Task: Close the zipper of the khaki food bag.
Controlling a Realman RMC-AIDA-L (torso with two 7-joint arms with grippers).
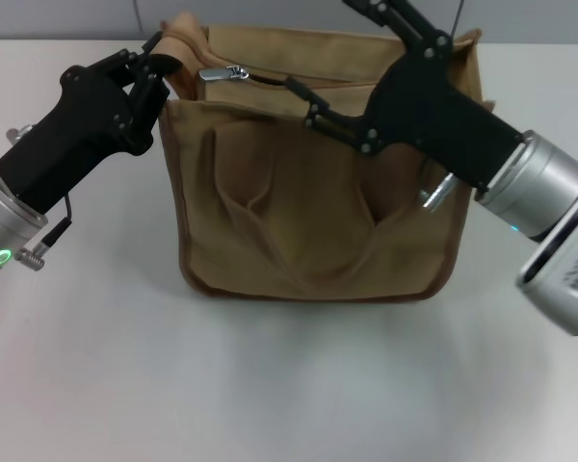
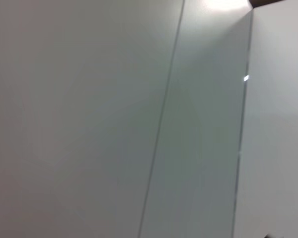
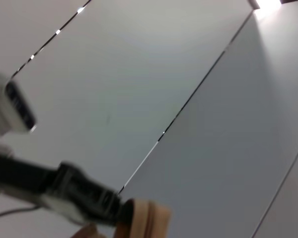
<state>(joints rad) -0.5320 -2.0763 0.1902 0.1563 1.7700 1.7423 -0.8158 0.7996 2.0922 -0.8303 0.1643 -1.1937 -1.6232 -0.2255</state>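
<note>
table (image 1: 96, 385): pale, bare around khaki food bag (image 1: 313, 212)
left tool (image 1: 156, 69): pinching bag's end corner, anchoring
right tool (image 1: 303, 96): fingers spread, a short way from zipper (image 1: 223, 72) slider
step: reaching for pull
next: nip tab, draw it away from left tool

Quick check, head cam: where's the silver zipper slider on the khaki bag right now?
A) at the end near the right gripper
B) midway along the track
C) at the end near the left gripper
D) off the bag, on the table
C: the zipper slider sits at the top of the khaki food bag, at the end close to the left gripper, a short way from the right gripper.
</note>
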